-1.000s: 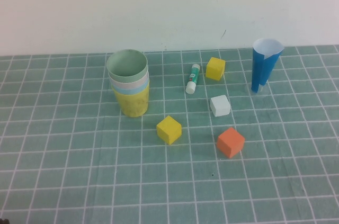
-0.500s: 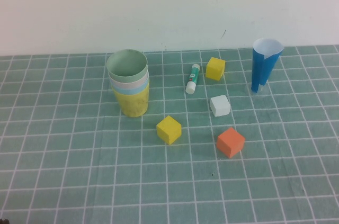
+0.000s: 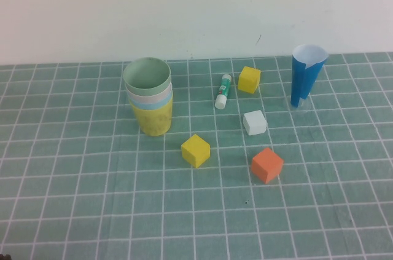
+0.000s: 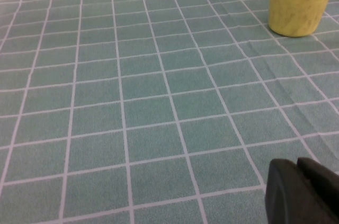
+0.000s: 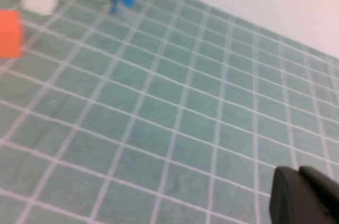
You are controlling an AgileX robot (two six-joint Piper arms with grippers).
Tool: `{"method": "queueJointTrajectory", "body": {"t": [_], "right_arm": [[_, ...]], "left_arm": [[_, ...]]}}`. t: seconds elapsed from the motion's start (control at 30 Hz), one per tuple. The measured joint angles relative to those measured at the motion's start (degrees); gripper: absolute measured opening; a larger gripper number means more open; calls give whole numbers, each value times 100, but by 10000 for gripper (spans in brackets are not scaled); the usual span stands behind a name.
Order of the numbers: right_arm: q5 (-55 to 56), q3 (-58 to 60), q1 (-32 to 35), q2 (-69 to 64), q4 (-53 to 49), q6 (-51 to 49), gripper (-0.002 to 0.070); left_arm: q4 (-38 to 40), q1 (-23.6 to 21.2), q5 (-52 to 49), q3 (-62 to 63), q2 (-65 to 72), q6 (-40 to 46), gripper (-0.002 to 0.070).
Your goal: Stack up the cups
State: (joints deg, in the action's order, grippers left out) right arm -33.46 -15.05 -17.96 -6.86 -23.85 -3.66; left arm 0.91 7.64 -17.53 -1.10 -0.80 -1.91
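The four cups stand nested in one upright stack at the table's back left: the yellow cup [image 3: 154, 120] is outermost, the light blue rim [image 3: 151, 106] and the pale pink rim [image 3: 150, 95] show above it, and the pale green cup [image 3: 147, 75] is innermost on top. The yellow cup's base also shows in the left wrist view [image 4: 298, 2]. My left gripper [image 4: 294, 166] is shut and empty, high over bare mat well away from the stack. My right gripper [image 5: 296, 172] is shut and empty over bare mat. Neither gripper shows in the high view.
A yellow cube [image 3: 196, 150], a white cube [image 3: 255, 123], an orange cube [image 3: 267, 165], a second yellow cube [image 3: 249, 79] and a glue stick [image 3: 222, 91] lie right of the stack. A dark-blue paper cone [image 3: 306, 75] stands at the back right.
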Motion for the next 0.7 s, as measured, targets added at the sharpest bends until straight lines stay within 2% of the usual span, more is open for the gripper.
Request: {"method": "queueJointTrajectory", "body": {"t": [0.13, 0.27, 0.7], "right_arm": [[776, 1001, 799, 498, -106, -38, -1], [1274, 1605, 1266, 728, -110, -98, -1], [1089, 1622, 1372, 764, -209, -109, -1]], "left_arm": [[0, 0, 0, 0, 0, -7, -1], [0, 0, 0, 0, 0, -7, -1], [0, 0, -12, 0, 0, -7, -1]]}}
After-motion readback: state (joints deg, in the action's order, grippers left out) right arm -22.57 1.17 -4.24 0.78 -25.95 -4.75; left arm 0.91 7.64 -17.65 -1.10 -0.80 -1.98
